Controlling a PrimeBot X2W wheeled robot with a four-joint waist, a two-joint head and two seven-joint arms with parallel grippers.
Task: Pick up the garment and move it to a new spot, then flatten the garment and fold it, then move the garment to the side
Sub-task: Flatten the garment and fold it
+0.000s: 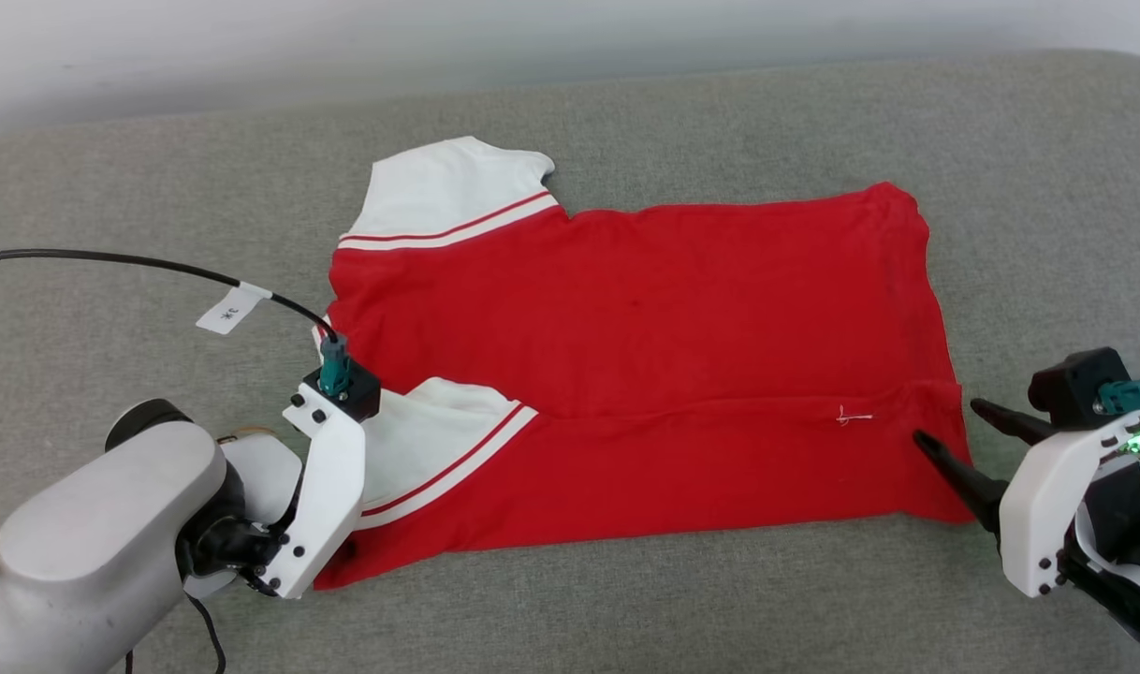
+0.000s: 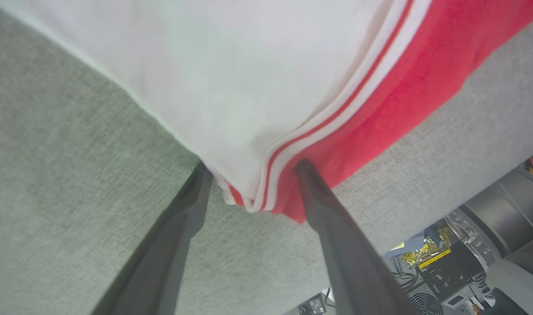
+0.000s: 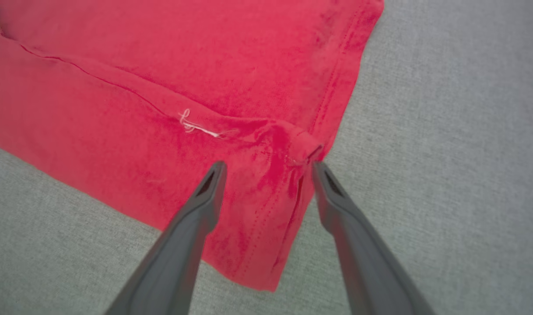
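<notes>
Grey woven surface point(image 1: 626, 618): it lies under everything you see, from the near edge to the far one.
Left gripper point(image 2: 253, 168): its two dark fingers are spread wide at your lower left. The corner of the near sleeve lies between the tips, and nothing is pinched.
Right gripper point(image 1: 945, 420): it is also spread wide, at your lower right. One finger is above the red cloth and the other sits at the hem edge, beside a small raised pucker. It grips nothing.
Garment point(image 1: 645, 318): the red jersey lies flat and sideways in the middle of the surface, sleeves toward your left and hem toward your right. The side facing up is plain red.
Near strip point(image 1: 682, 477): the garment's near long edge is folded over onto the body, and the fold's edge runs left to right.
Near sleeve point(image 1: 430, 440): it is white with red-and-white striped trim, lies on the folded strip and is partly hidden by your left wrist.
Loose thread point(image 1: 854, 417): a short white strand lies on the fold line, near the right gripper.
Cable point(image 1: 158, 267): a black cable with a white tag point(image 1: 228, 309) arcs in from the left to the left wrist.
Far sleeve point(image 1: 448, 192): it is white with the same trim and lies spread at the far-left corner.
Wall point(image 1: 533, 37): a pale wall stands beyond the surface's far edge.
</notes>
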